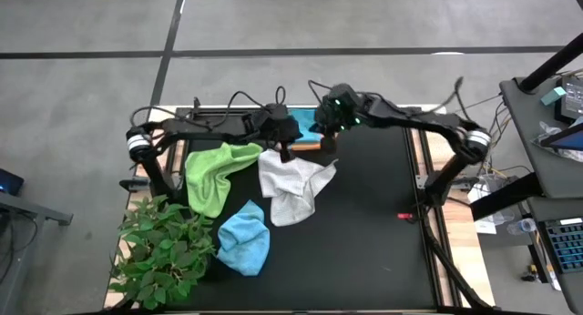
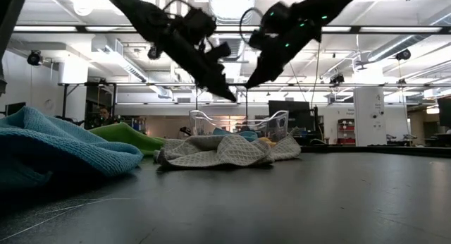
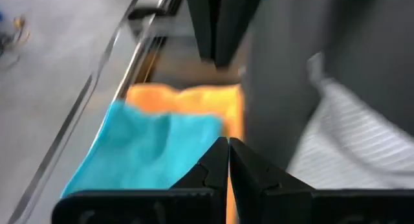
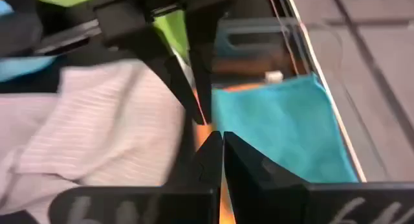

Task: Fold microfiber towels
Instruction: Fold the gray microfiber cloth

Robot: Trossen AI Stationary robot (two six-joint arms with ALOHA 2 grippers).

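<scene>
both my grippers hang above the far edge of the table, fingers pressed together and empty: my left gripper (image 1: pixel 290 151) and my right gripper (image 1: pixel 325 144) nearly meet over the teal towel (image 4: pixel 284 127), which lies flat on the yellow-orange towel (image 3: pixel 194 102). that pair sits just below both tips, so either arm is equally near. the pale grey-white towel (image 1: pixel 290 186), lime green towel (image 1: pixel 214 174) and light blue towel (image 1: pixel 244 239) lie crumpled nearer the front.

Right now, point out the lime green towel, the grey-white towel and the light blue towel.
lime green towel (image 1: pixel 216 172): high view, middle of the cloth.
grey-white towel (image 1: pixel 287 183): high view, centre of the crumpled cloth.
light blue towel (image 1: pixel 244 238): high view, middle of the bunched cloth.
</scene>
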